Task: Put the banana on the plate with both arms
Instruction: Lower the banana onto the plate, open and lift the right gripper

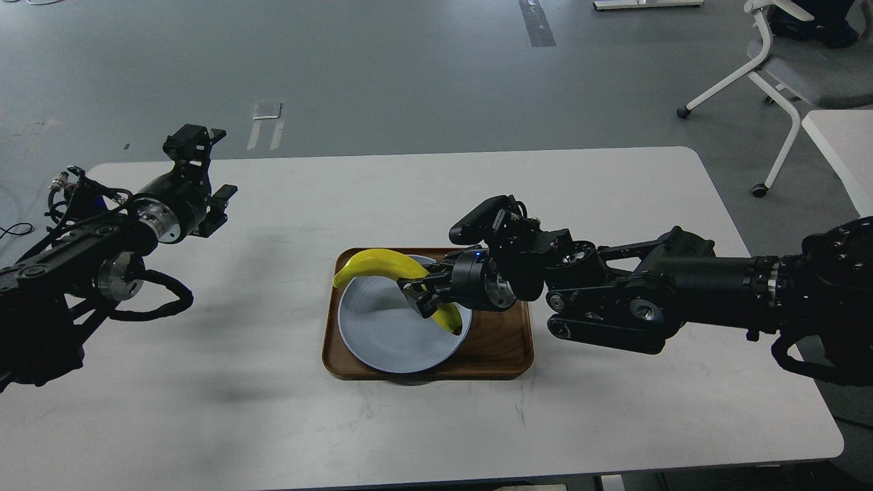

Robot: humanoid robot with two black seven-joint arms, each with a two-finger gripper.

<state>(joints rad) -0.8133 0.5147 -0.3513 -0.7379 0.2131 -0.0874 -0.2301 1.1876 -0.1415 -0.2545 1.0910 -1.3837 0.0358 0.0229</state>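
The right hand (417, 290) is closed on the banana (382, 264) near its lower end, fingers clamped across the fruit. From the grip the banana arches up and left over the plate (389, 334), its long axis running from the dark tip low at the plate's right rim to the stem end above the plate's far-left edge; it looks held just above the plate, perhaps touching at the tip. The plate sits in the tray (498, 348) on the counter (614, 204). The right arm reaches in low and nearly level. The left hand (204, 170) hangs well apart to the left, raised, fingers spread and empty
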